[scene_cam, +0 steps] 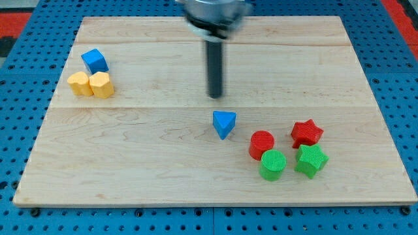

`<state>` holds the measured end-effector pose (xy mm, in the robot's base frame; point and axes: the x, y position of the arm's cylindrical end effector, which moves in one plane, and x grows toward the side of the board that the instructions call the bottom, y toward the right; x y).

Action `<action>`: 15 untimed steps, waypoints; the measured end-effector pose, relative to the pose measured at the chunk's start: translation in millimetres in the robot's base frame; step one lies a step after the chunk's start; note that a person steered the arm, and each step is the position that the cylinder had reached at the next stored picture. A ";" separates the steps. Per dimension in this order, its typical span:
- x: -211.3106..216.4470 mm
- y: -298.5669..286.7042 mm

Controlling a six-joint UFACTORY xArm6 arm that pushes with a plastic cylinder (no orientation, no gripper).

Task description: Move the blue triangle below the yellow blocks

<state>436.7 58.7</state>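
The blue triangle [224, 123] lies near the middle of the wooden board [163, 163]. My tip [215, 96] is just above it in the view, a short gap away and not touching. The two yellow blocks [91, 85] sit side by side at the view's left, touching each other. A blue cube [95, 61] sits right above them, touching or nearly touching.
A red cylinder [262, 143], a green cylinder [273, 164], a red star [306, 133] and a green star [311, 160] cluster at the view's lower right, just right of the blue triangle. The board's edges meet a blue pegboard surround.
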 end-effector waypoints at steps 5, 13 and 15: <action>32.3 -215.0; 32.3 -326.9; 70.3 -256.4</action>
<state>506.9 -197.6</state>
